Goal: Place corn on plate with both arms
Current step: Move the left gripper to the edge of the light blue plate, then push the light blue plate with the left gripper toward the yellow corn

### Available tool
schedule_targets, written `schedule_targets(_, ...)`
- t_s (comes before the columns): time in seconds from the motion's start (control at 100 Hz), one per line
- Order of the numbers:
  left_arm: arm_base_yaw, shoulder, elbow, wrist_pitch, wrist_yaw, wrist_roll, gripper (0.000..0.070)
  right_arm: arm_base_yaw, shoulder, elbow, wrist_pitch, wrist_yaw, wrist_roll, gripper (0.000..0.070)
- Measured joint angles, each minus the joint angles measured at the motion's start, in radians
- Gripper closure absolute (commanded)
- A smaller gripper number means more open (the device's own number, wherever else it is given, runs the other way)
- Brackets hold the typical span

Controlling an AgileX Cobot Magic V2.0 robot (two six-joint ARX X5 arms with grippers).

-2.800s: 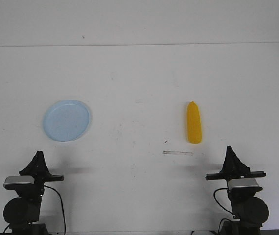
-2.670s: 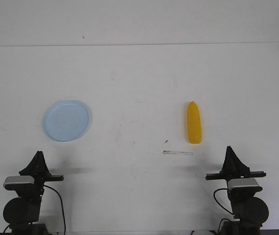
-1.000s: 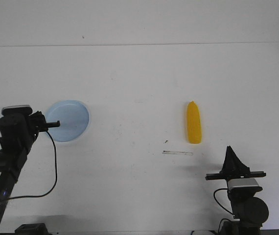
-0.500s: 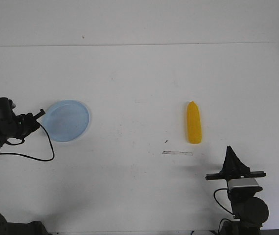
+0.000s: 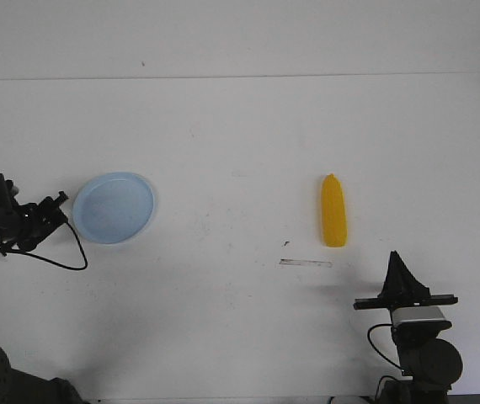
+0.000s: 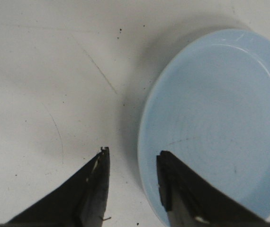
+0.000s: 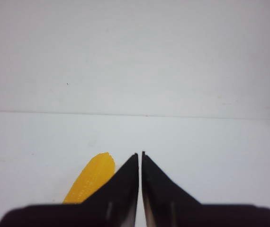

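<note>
Nothing is on the plate (image 5: 114, 208) yet: the corn (image 5: 334, 212) lies alone on the white bench (image 5: 240, 135), well apart to the right. The left gripper (image 6: 131, 161) sits low at the plate's left edge, jaws parted with the rim between them, one tip over the bench and one over the blue. The right gripper (image 7: 140, 161) waits near its base, fingers pressed together and empty, the cob just ahead. I'd say both the pick-up and the placing remain.
</note>
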Motion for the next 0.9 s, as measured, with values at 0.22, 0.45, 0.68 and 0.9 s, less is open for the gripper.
schedule_targets(0.22, -0.017, 0.035, 0.000, 0.003, 0.000, 0.000, 0.0489, 0.000, 0.000, 0.000, 0.000, 0.000, 0.000, 0.0686)
schedule_targets(0.45, -0.041, 0.082, 0.000, 0.023, 0.000, 0.000, 0.0489, 0.000, 0.000, 0.000, 0.000, 0.000, 0.000, 0.0686)
schedule_targets(0.68, -0.071, 0.122, 0.000, 0.042, 0.000, 0.000, 0.0489, 0.000, 0.000, 0.000, 0.000, 0.000, 0.000, 0.0686)
schedule_targets(0.9, -0.089, 0.141, 0.000, 0.060, 0.000, 0.000, 0.0495, 0.000, 0.000, 0.000, 0.000, 0.000, 0.000, 0.0686)
